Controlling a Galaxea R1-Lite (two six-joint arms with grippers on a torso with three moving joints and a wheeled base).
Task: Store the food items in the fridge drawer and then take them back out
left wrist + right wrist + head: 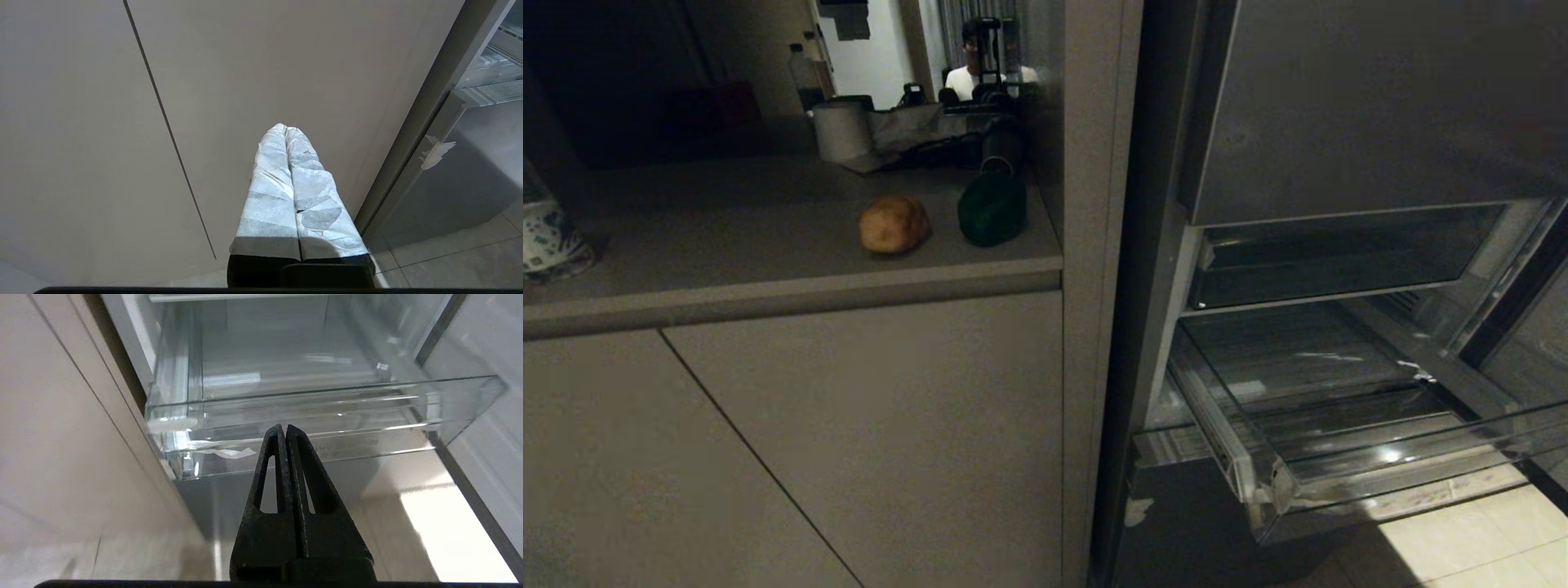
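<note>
A tan-brown potato [894,224] and a dark green bell pepper [992,211] sit side by side on the grey counter [768,278], near its right end. To their right the fridge drawer [1339,482], a clear bin, stands pulled out with nothing in it. Neither arm shows in the head view. My right gripper [283,428] is shut and empty, low in front of the fridge drawer's clear front wall [367,400]. My left gripper [285,128], its fingers wrapped in pale tape, is shut and empty, facing the cabinet door [245,61].
A paper roll [843,131] and a bottle [803,77] stand at the counter's back, another bottle [547,229] at its left edge. A person [970,69] shows far behind. A tall grey panel [1380,106] hangs above the drawer. Lit floor tiles [1478,539] lie below it.
</note>
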